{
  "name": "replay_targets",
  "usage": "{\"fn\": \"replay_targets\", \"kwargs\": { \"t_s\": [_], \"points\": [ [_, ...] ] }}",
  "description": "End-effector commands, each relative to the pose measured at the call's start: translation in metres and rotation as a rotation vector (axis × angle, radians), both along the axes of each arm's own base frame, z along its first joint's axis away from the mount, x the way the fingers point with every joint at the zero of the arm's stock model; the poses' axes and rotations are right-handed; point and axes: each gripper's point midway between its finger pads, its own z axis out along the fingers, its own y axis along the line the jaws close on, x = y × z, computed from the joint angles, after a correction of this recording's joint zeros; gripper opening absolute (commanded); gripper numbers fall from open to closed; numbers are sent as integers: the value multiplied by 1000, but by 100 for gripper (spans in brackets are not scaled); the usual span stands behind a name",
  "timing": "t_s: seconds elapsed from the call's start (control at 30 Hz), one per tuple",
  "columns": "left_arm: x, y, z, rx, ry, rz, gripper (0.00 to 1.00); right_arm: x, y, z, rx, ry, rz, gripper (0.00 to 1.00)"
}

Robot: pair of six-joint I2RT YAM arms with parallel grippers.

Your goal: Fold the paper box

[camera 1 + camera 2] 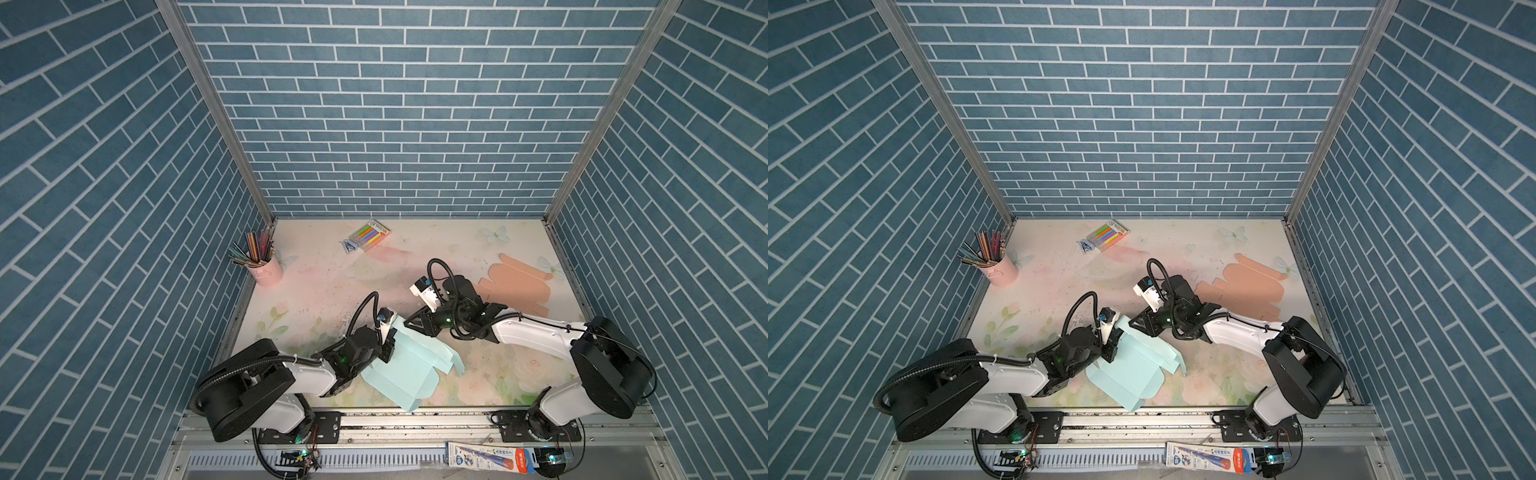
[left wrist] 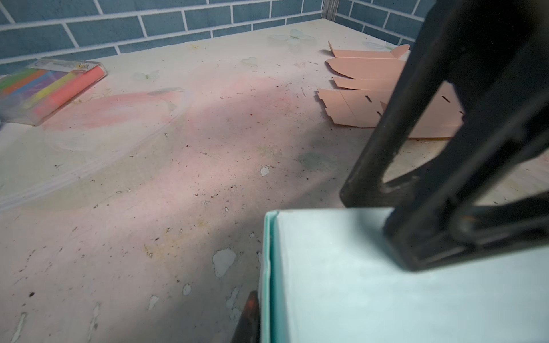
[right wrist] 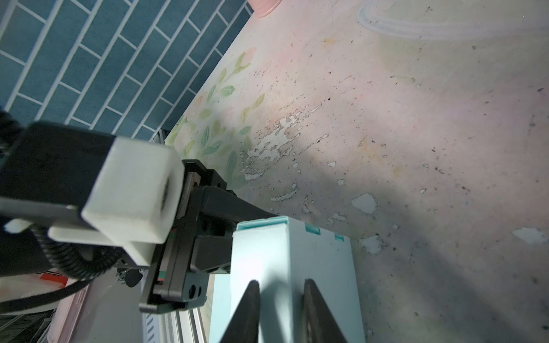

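A pale mint-blue paper box (image 1: pixel 409 370), partly folded with some panels raised, is seen near the front middle of the worn, floral-printed table (image 1: pixel 316 291) in both top views. Its left edge is clamped by the left gripper (image 1: pixel 390 347), whose black fingers (image 3: pixel 252 209) are closed on a doubled-over fold of the paper. The right gripper (image 3: pixel 280 292) is reached across to the box's far corner. Its jaws are held apart with a narrow gap, and the tips are laid against the raised panel.

A flat peach-coloured cardboard blank (image 1: pixel 519 286) is laid well apart at the right rear. Its near edge is covered by the right arm's wrist in both top views, and part of it is hidden behind the right gripper's finger in the left wrist view.

A pink metal bucket of coloured pencils (image 1: pixel 266 272) is stood in the back left corner. A clear pack of bright highlighter pens (image 1: pixel 371 235) is placed at the back centre, with a small blue clip (image 1: pixel 348 246) just beside it. All three are well apart from the box. A printed blister pack (image 1: pixel 486 455) is left on the front rail, off the table.
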Motion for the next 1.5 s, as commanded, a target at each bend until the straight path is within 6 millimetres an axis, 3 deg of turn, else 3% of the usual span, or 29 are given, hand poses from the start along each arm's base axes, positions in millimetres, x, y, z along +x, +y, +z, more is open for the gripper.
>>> {"fn": "replay_targets", "kwargs": {
  "t_s": [0.0, 0.1, 0.23, 0.37, 0.47, 0.63, 0.83, 1.0, 1.1, 1.23, 1.33, 1.47],
  "points": [
    [3, -1, 9, -41, -23, 20, 16, -3, 0, -6, 13, 39, 0, 25],
    [5, -2, 13, -52, -33, 31, 17, -5, -1, -9, 14, 51, -2, 24],
    [9, -4, 13, -46, -36, 38, 6, -9, -1, -6, 52, 69, 2, 24],
    [10, -5, 14, -52, -37, 43, 3, -13, -1, -2, 80, 80, 1, 24],
    [9, -6, 16, -60, -37, 40, 4, -14, -3, -1, 84, 81, -8, 24],
    [5, -4, 21, -79, -46, 34, 16, -13, -5, -9, 63, 86, -18, 23],
    [4, 0, 31, -108, -64, 47, 16, -12, -5, -12, 59, 94, -25, 22],
    [6, 0, 33, -121, -67, 56, 4, -13, -4, -13, 62, 101, -25, 22],
    [6, -1, 33, -122, -67, 57, 2, -15, -4, -12, 73, 112, -21, 21],
    [7, -1, 32, -122, -67, 64, 4, -19, -3, -9, 89, 121, -13, 21],
    [9, 0, 30, -114, -67, 70, 13, -21, -2, -9, 94, 125, -9, 21],
    [10, 0, 26, -106, -64, 77, 13, -22, -1, -10, 93, 129, -8, 21]
  ]
}}
